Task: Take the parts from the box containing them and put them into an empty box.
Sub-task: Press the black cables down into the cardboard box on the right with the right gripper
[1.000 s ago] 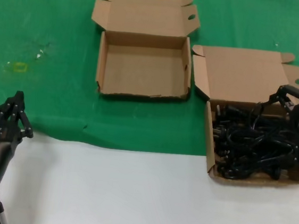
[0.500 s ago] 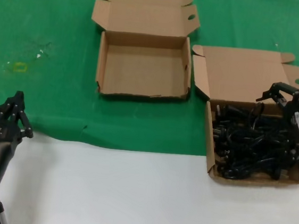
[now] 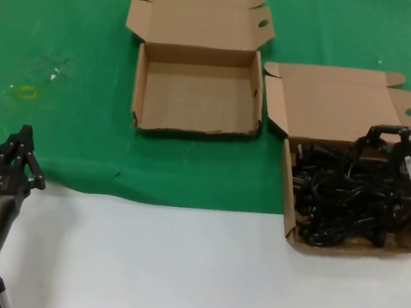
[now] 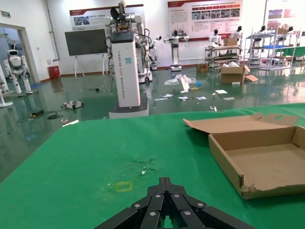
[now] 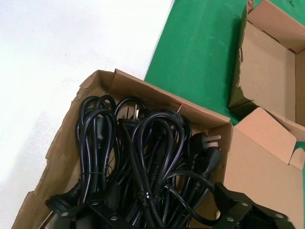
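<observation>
My right gripper has dropped lower over the far right of the cord box; left gripper unchanged, pinched closed.
Jaws spread, holding nothing; the power cords lie just beneath, looped left-to-right in the box containing them; empty box sits to the left; I judge the right arm nearer.

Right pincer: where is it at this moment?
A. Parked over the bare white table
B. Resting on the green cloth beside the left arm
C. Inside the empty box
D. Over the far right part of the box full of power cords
D. In the head view the right pincer is open over the black power cords in their box; the empty box holds nothing.
</observation>
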